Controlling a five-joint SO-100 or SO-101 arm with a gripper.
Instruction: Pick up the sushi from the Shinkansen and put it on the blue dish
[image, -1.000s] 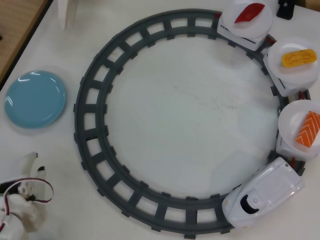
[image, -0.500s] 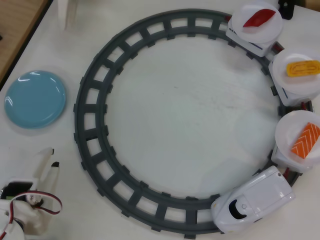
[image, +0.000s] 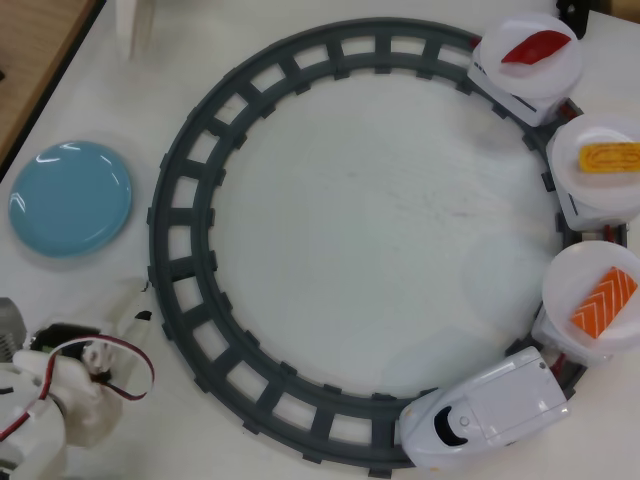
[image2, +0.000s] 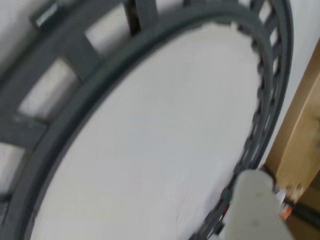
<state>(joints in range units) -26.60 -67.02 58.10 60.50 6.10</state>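
Three little plates are riding behind the Shinkansen (image: 495, 408), and each one is carrying a piece of toy food. The sushi (image: 604, 302), orange with white stripes, is lying on the plate just behind the train's nose. The next plate is holding a yellow piece (image: 610, 158), and the last one is holding a red piece (image: 535, 47).

The robot arm (image: 70, 385) is sitting in the bottom left corner of the overhead view. The sushi is far off to the right of it, all the way across the grey track (image: 190, 215). The blue dish (image: 70, 196) is much closer, just above the arm in that view, and nothing is lying on it.

The gripper is not showing clearly in either view. In the overhead view only the white body and some wires are showing. In the wrist view a blurry pale piece (image2: 255, 207) is poking in at the bottom, so nobody can tell how wide the fingers are standing. Nothing looks to be held by it.

It looks like the job is only starting. The sushi is sitting on its plate, not picked up yet. What is left is everything: reaching across the track, grabbing the sushi, carrying it back, and setting it on the blue dish.
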